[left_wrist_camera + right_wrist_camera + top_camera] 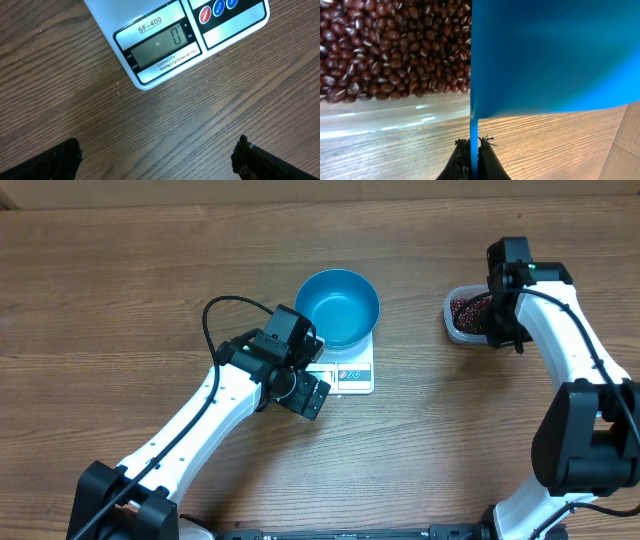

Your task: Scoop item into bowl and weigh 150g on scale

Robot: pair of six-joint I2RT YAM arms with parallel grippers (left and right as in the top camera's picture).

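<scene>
Your left fingers [55,162] hang spread wide, holding nothing, over the worktop [75,85] just before the scale [150,25], which carries the bowl [338,305]. Farther off, your right fingers [457,165] clamp a blue scoop [550,55] above the beans [390,45] in their tub [380,117].

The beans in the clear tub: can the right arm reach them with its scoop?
Probably yes. The right gripper is shut on the blue scoop right at the open tub, and nothing covers the beans.

Left arm reaches forward, left gripper [157,149] spread wide; right gripper [474,150] pinched tight on a blue scoop [545,50].
</scene>
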